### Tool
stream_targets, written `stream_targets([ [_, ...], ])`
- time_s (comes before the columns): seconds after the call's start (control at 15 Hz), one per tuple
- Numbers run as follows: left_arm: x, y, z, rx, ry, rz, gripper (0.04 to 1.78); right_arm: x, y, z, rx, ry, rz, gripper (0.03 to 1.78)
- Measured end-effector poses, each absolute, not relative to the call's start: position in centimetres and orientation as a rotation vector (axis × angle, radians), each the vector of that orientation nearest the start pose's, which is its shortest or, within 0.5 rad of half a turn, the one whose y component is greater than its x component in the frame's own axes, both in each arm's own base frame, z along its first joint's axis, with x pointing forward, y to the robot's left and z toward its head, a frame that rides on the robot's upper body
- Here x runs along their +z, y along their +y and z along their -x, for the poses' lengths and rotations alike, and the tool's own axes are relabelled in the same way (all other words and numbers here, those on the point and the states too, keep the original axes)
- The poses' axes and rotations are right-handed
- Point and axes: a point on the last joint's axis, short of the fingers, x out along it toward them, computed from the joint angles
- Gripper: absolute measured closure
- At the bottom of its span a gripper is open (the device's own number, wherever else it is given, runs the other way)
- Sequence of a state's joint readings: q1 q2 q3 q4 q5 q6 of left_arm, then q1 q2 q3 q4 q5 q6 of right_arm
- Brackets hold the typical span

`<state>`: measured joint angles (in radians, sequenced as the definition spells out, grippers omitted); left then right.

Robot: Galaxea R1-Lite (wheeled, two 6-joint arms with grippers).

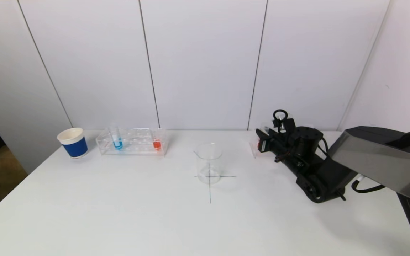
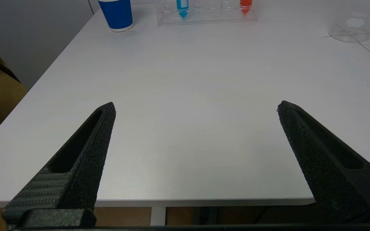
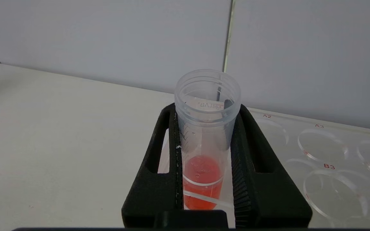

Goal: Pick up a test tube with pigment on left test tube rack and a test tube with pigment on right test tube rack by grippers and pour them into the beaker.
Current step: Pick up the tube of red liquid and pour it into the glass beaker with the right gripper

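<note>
My left gripper (image 2: 194, 109) hangs high over the near edge of the white table (image 2: 185, 96), jaws spread wide with nothing in them. Farther along I see the beaker (image 1: 209, 163) in the middle. My right gripper (image 3: 204, 150) reaches to the right rack (image 3: 332, 154) by the wall, squeezing an orange pigment tube (image 3: 206, 128) that stands straight up, mouth on top.

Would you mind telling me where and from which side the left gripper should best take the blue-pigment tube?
Probably grip the blue-pigment tube on its clear upper part, above the left rack, coming from the front: it stands upright, and only that part clears the rack. The open left gripper already faces it.
</note>
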<state>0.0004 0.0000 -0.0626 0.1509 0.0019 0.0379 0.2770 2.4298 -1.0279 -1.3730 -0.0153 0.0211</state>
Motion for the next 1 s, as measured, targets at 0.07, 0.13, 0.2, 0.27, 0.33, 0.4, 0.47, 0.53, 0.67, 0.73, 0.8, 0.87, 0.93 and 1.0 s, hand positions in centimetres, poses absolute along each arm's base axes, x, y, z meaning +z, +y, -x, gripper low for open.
stream_targets([
  [0.07,7.7,0.0,2.8,0.0,0.088,-0.038,0.06,3.4,11.8,-41.7,0.261,0.031,-0.017,1.33],
  [0.13,7.7,0.0,2.8,0.001,0.088,-0.038,0.06,3.4,11.8,-41.7,0.262,0.03,-0.017,1.33],
  [0.2,7.7,0.0,2.8,0.0,0.088,-0.038,0.06,3.4,11.8,-41.7,0.261,0.028,-0.018,1.33],
  [0.27,7.7,0.0,2.8,0.0,0.088,-0.039,0.06,3.5,11.8,-41.7,0.261,0.027,-0.017,1.33],
  [0.33,7.7,0.0,2.8,0.001,0.088,-0.038,0.06,3.7,11.8,-41.6,0.261,0.025,-0.018,1.33],
  [0.4,7.7,0.0,2.8,0.0,0.088,-0.038,0.06,3.9,11.8,-41.5,0.261,0.021,-0.018,1.33],
  [0.47,7.7,0.0,2.8,0.0,0.088,-0.038,0.06,4.2,11.8,-41.5,0.261,0.015,-0.018,1.33],
  [0.53,7.7,0.0,2.8,0.0,0.088,-0.038,0.06,4.5,11.7,-41.4,0.26,0.008,-0.017,1.33],
  [0.67,7.7,0.0,2.8,0.002,0.088,-0.038,0.06,5.2,11.7,-41.3,0.261,-0.005,-0.017,1.33],
  [0.73,7.7,0.0,2.8,0.001,0.088,-0.038,0.06,5.5,11.7,-41.3,0.261,-0.012,-0.017,1.33],
  [0.8,7.7,0.0,2.8,0.0,0.088,-0.038,0.06,5.9,11.7,-41.2,0.261,-0.018,-0.018,1.33],
  [0.87,7.7,0.0,2.8,0.001,0.088,-0.038,0.06,6.2,11.7,-41.2,0.26,-0.019,-0.018,1.33],
  [0.93,7.7,0.0,2.8,0.001,0.088,-0.039,0.06,6.6,11.6,-41.1,0.26,-0.021,-0.019,1.33],
  [1.0,7.7,0.0,2.8,0.001,0.088,-0.038,0.06,7.0,11.6,-41.0,0.26,-0.027,-0.019,1.33],
])
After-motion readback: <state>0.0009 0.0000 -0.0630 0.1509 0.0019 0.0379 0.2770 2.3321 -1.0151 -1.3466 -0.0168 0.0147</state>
